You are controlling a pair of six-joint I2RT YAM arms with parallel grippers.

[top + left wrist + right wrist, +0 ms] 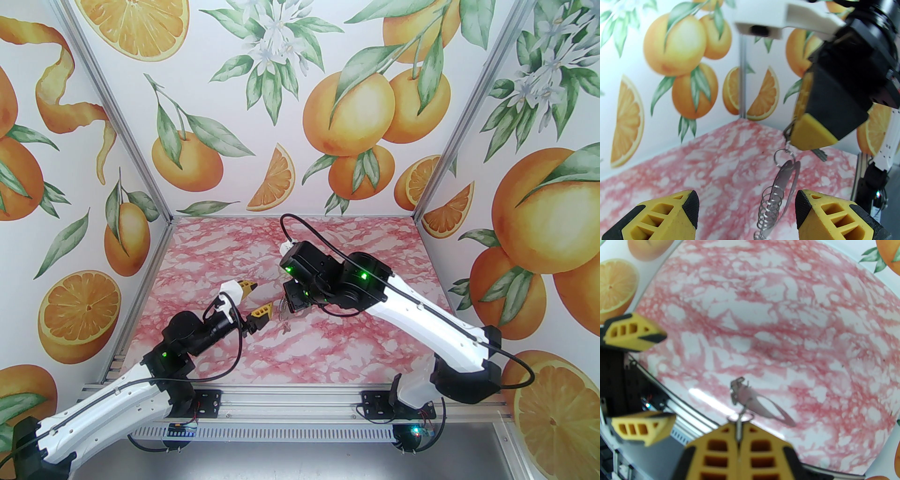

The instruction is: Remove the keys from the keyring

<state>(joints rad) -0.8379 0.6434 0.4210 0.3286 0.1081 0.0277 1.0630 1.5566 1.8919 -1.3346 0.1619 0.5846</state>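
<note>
Hanging above the pink marbled table (328,356), the keyring (282,313) dangles from the right gripper (287,307), near the middle of the table. The right fingers are clenched tip to tip on a thin key (821,155). In the left wrist view its blade pokes out behind the right gripper (799,136), and on the near side a wire ring (775,156) links it to the keyring (784,172). That grey loop hangs slanted, with a row of small rings (768,208) coiled along its lower edge. Its lowest end runs out of the frame, so I cannot tell whether it touches the table.

From the right wrist, the right gripper (738,439) pinches a sliver of the key (740,427) between its yellow tips. The keyring (751,400) hangs just beyond them, blurred, with its oval opening showing.

The left gripper (254,300) is released, its two fingers spread wide and grasping nothing. It hovers just left of the keyring, tips pointing toward it, near but apart. In its own wrist view the left gripper (746,211) frames the small rings at the bottom edge. Whether they lie between the tips or just past them cannot be told there. In the right wrist view the left gripper (670,376) sits off to the left, apart from the keyring.
</note>
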